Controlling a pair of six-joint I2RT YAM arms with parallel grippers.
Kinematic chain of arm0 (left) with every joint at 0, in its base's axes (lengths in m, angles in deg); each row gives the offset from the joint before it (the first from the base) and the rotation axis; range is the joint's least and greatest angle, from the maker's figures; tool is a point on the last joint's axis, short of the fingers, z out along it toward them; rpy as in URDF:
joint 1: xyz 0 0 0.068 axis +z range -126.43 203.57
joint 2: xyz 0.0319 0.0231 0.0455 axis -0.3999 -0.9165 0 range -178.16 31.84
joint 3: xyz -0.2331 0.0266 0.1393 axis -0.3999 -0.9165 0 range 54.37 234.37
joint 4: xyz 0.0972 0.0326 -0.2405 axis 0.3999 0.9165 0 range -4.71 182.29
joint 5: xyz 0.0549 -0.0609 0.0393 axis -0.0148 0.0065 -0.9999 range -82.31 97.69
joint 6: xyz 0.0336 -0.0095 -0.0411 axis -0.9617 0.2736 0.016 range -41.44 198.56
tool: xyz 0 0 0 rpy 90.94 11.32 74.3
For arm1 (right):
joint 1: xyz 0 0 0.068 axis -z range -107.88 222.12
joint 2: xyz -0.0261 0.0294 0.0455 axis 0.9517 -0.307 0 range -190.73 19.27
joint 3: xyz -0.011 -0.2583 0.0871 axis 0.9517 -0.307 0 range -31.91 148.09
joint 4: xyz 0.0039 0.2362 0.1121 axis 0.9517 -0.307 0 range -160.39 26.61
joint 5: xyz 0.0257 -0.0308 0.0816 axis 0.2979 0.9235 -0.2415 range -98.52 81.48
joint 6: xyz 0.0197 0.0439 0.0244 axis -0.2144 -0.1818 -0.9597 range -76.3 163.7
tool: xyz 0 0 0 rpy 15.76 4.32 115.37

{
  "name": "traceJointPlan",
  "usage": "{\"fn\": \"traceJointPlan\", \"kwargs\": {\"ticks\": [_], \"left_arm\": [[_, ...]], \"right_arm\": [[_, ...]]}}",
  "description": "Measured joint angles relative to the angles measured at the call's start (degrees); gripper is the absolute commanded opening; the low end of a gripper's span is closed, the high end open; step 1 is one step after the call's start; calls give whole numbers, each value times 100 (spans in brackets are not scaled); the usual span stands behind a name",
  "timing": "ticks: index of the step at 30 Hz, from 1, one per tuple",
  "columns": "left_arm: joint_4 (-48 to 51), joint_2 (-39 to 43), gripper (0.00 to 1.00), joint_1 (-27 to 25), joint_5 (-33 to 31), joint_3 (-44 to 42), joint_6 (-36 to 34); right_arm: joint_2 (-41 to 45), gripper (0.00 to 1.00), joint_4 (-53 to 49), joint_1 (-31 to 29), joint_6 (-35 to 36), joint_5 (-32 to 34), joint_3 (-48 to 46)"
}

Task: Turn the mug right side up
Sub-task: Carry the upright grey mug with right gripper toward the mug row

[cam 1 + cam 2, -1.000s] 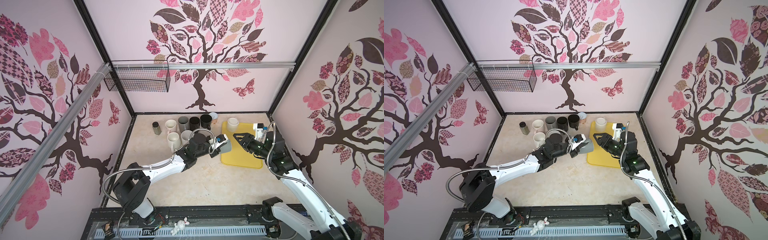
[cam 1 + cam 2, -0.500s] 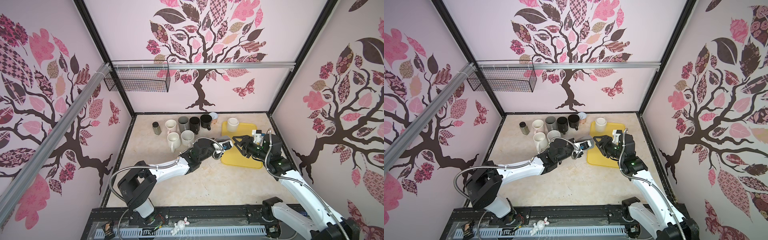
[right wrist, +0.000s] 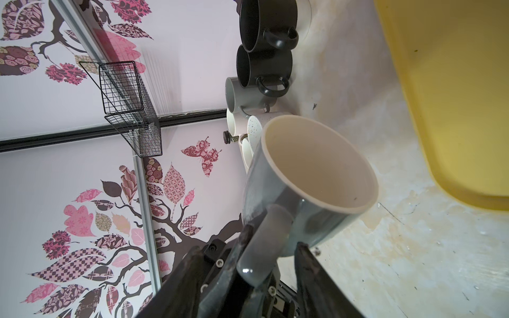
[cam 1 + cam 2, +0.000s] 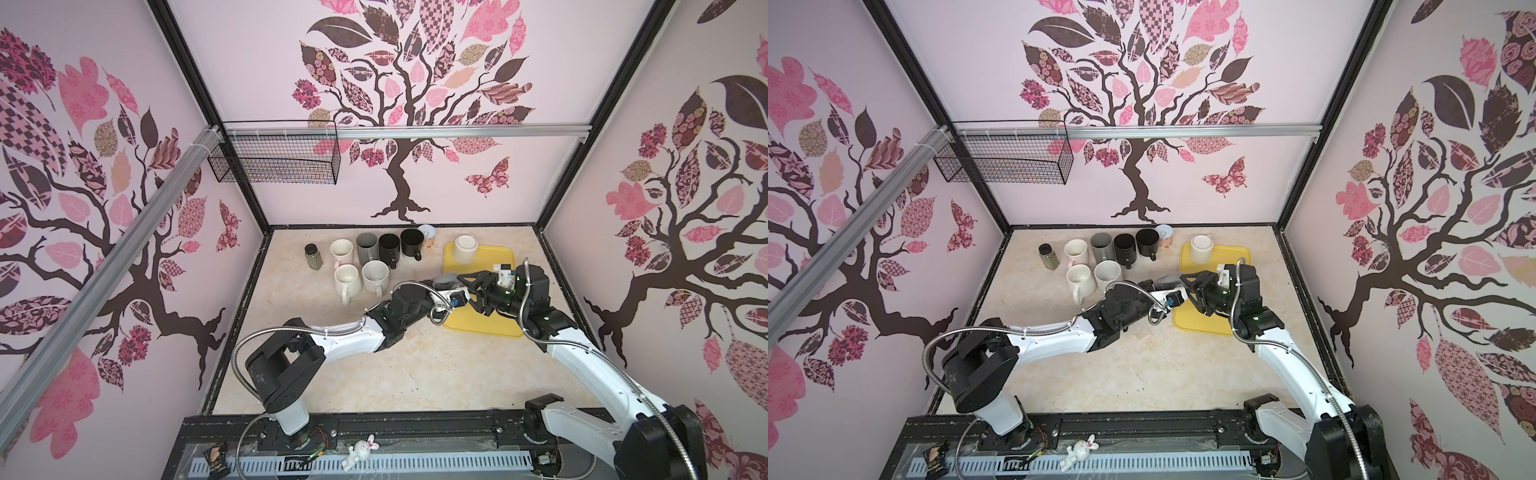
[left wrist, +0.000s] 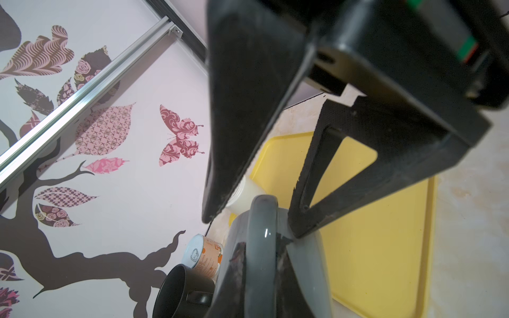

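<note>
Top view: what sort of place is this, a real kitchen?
Probably a robot test booth, not a kitchen: two arms on a front rail, tree-print panels in a black frame, mugs lined up beside a yellow tray.

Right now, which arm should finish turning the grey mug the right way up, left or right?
Left. The left gripper is clamped on the handle of the grey mug, which is tipped sideways, so it only needs to rotate. The right gripper is open beside it, holding nothing.
</note>
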Motion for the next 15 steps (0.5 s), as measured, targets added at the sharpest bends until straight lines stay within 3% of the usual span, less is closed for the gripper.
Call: {"fn": "traceJointPlan", "kwargs": {"ticks": [7,15], "left_arm": [[-144,-33,0,-66,-151,-55,-256],[-361,-33,0,-83,-271,-192,-514]], "right_arm": [[-166,41,149,0,-199,-50,-2],[-177,4,175,-20,-330,-26,-9]]}}
